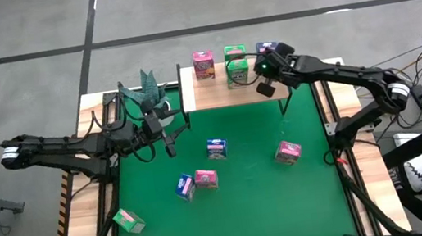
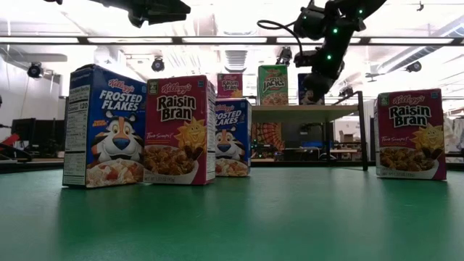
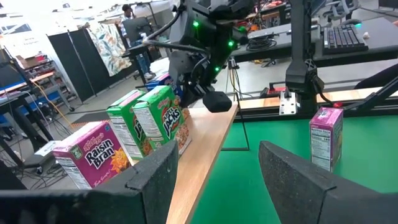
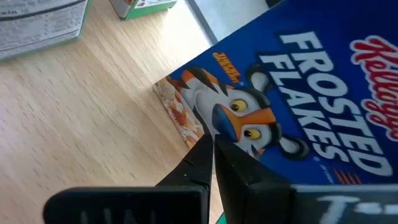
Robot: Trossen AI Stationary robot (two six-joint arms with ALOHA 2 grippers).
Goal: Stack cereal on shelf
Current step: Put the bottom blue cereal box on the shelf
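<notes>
The blue Frosted Flakes box (image 4: 298, 81) stands upright, long axis vertical, at the shelf's (image 1: 216, 92) right end, beside the green box (image 1: 236, 62). The right gripper (image 1: 266, 85) hangs just in front of that box, jaws shut on nothing. Judged: placement finished; next, retreat. The left gripper (image 1: 166, 137) waits near the shelf's left end, jaws open, empty.

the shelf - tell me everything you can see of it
The shelf is a pale, wood-grained rectangular board raised on thin black legs, standing at the far edge of the green mat. On it stand a pink Raisin Bran box, two green Apple Jacks boxes one behind the other, and at its right end a blue Frosted Flakes box. The right gripper, fingers shut, hangs over that right end, just in front of the blue box.
</notes>
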